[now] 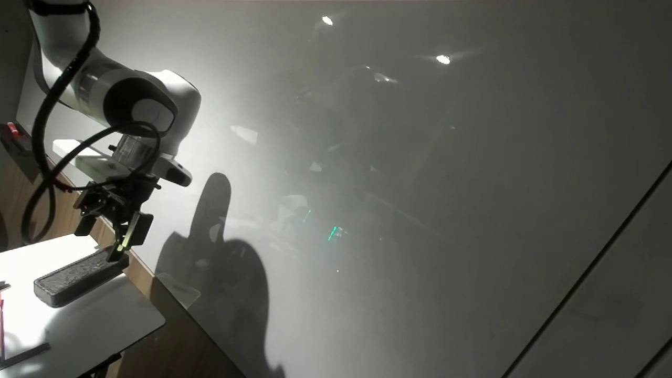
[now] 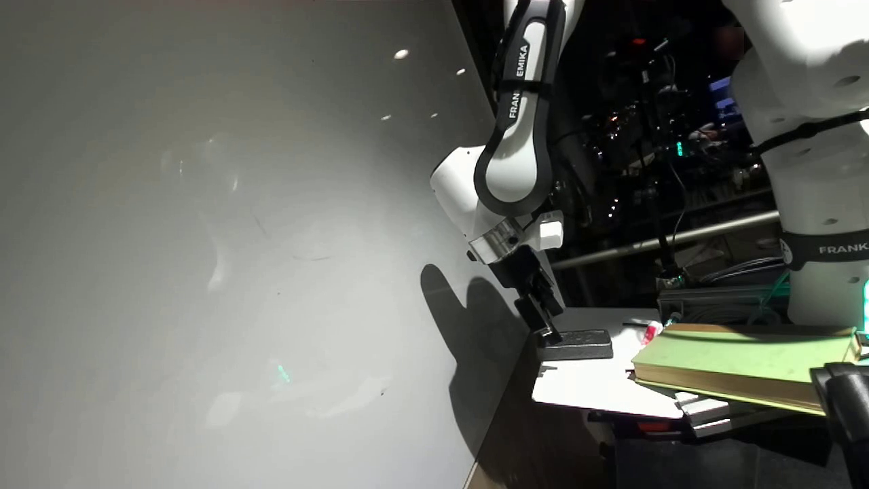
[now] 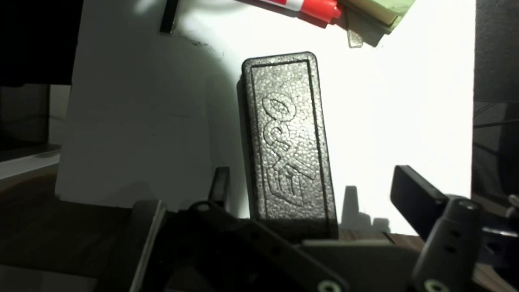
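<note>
Wall: glossy grey, filling most of both exterior views, with my dark shadow low on it.
Arm: white, reaching down close beside the wall, a black cable looping along it in an exterior view.
Bench: white on top, near the wall, brightly lit in part.
Book: green, overlapping the bench's end away from the wall in an exterior view.
Hand: I hold it wide, my two fingers well apart and pointing down.
Eraser: dark, lettered on top, lying flat on the bench's wall side; in the wrist view its near end lies between my fingers, close to one and well clear of the other, though I cannot tell whether a fingertip touches it.
Marker: red-capped, on the bench, just beside the book and apart from the eraser.
</note>
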